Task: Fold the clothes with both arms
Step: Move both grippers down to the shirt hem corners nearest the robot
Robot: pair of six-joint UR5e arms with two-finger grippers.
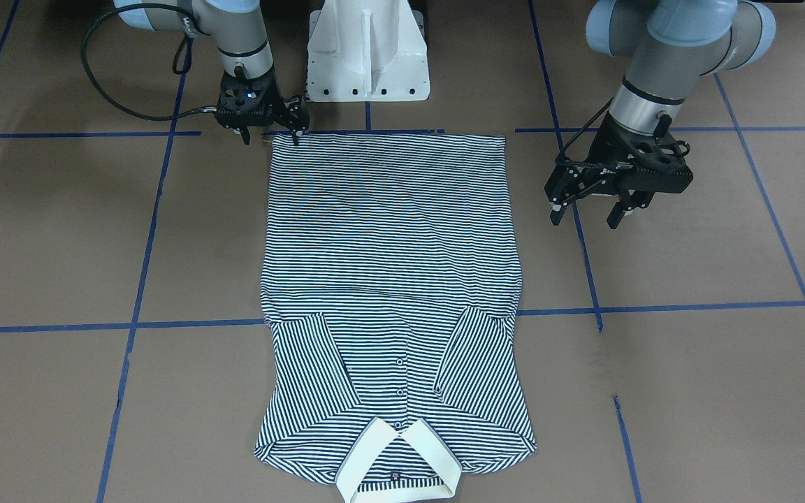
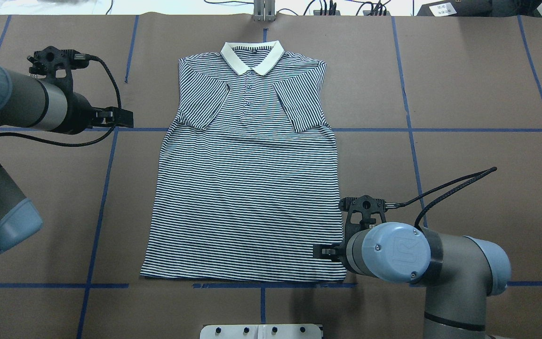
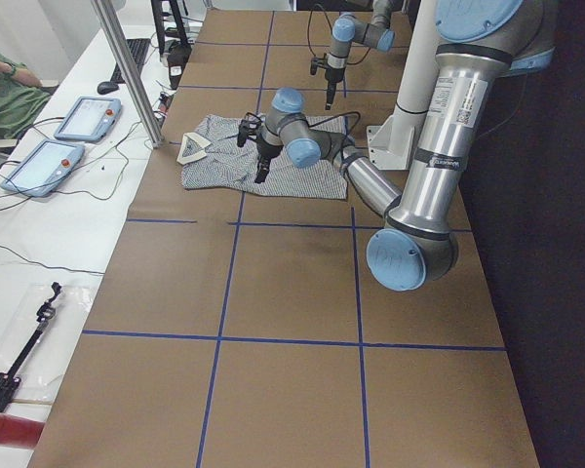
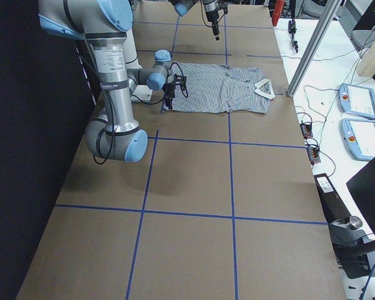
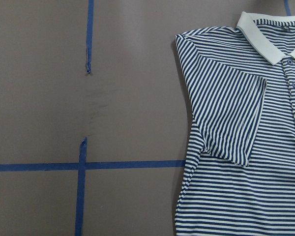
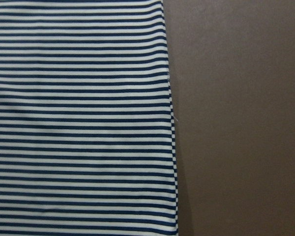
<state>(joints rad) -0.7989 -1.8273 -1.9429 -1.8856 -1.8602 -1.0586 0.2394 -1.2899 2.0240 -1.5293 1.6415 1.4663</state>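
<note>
The striped polo shirt (image 1: 388, 230) lies flat, front up, on the brown table, with both sleeves folded in over the chest and the cream collar (image 2: 252, 56) at the far side from me. My right gripper (image 1: 271, 136) is open, low at the hem's corner on my right, one finger over the cloth and one off it; it also shows in the overhead view (image 2: 323, 252). My left gripper (image 1: 585, 213) is open and empty, above bare table beside the shirt's left edge. The left wrist view shows the folded sleeve (image 5: 236, 123). The right wrist view shows the shirt's side edge (image 6: 169, 123).
The white pedestal (image 1: 367, 49) stands just behind the hem. Blue tape lines (image 1: 689, 306) cross the brown table. Tablets (image 3: 83, 117), cables and a metal pole (image 3: 127, 68) are beyond the collar end, where a seated person (image 3: 5, 93) shows.
</note>
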